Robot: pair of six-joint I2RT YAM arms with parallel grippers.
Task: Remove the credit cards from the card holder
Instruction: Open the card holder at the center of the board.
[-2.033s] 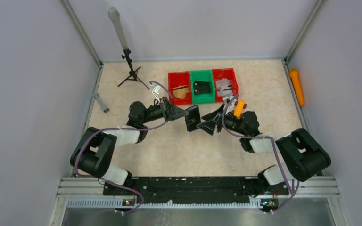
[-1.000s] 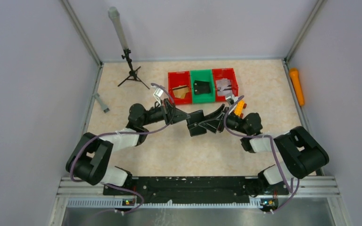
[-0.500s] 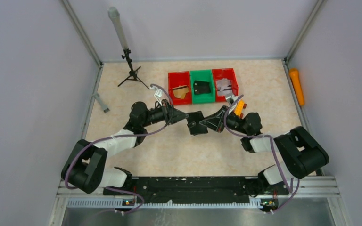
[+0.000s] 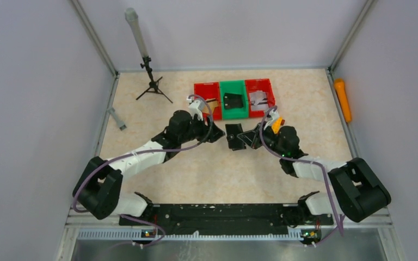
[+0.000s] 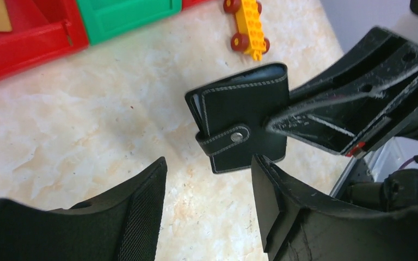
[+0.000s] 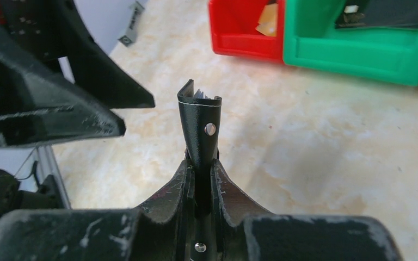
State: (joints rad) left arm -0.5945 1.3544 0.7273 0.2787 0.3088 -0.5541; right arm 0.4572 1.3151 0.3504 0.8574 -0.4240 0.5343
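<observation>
Your right gripper [image 6: 200,163] was pinched narrow on the card holder [image 6: 198,117]. It gripped one edge, so the wallet stuck out straight ahead of the fingertips. The wallet's tab was snapped shut across the edge facing away from that tool, and pale edges showed inside its far end. Your left gripper [image 5: 208,163] stood wide and held nothing. The card holder sat just ahead of its fingertips, and you could not tell whether it touched one finger. A yellow toy car [image 5: 246,20] lay beyond your left tool. A green bin [image 6: 359,49] and a red bin [image 6: 245,32] sat ahead of your right.
</observation>
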